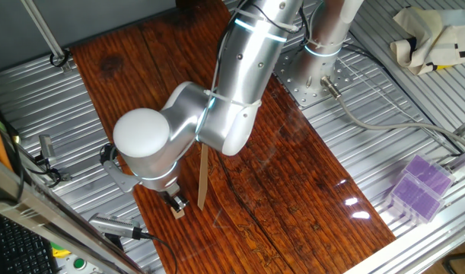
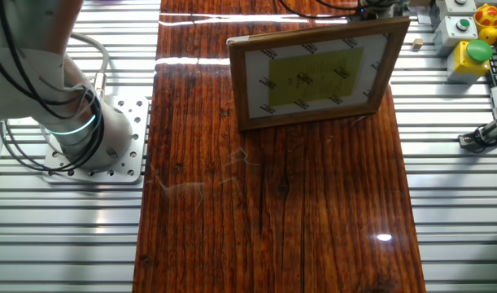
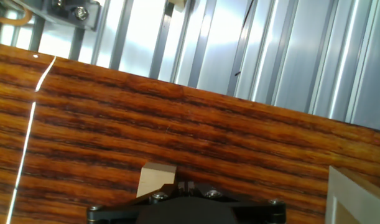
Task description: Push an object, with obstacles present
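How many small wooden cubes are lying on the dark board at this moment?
1. The tiny cube lies right at the tool, near the edge of the board. The arm may hide others.

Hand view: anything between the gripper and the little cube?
Nothing. In the hand view the small cube sits right at the gripper with no gap visible; one fixed view agrees. The picture frame stands to the side.

In my hand view the gripper (image 3: 185, 208) body covers the lower edge of the tiny wooden cube (image 3: 156, 179), so I cannot tell how its fingers stand. The frame's bottom right corner cuts off a picture frame. In one fixed view my arm (image 1: 217, 106) hides the picture frame's (image 1: 202, 179) upper end.
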You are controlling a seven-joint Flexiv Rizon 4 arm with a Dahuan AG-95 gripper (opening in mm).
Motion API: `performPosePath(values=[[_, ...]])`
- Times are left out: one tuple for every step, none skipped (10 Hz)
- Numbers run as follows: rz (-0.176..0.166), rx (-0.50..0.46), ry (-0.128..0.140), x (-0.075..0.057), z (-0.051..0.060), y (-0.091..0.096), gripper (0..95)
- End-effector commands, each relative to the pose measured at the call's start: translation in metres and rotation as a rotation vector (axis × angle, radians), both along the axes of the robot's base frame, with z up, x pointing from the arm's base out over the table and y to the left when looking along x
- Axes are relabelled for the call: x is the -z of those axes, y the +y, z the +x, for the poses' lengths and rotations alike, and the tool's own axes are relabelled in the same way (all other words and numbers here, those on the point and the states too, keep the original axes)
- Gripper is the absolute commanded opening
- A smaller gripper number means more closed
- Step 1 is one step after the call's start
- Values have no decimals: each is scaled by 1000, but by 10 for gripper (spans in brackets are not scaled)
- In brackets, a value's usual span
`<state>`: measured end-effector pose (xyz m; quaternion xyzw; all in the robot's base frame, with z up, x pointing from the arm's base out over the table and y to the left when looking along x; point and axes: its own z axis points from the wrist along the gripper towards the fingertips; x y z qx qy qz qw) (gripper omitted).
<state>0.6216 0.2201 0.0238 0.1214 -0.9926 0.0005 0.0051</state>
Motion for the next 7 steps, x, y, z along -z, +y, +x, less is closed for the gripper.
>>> performPosePath(values=[[1, 5, -3, 1, -1, 3, 0], [6, 14, -6, 1, -2, 7, 0], [6, 26, -5, 1, -4, 12, 0], [8, 31, -6, 1, -5, 13, 0], [18, 36, -5, 1, -5, 16, 0], [31, 40, -4, -2, -5, 16, 0], [27, 38, -3, -3, -5, 16, 0]])
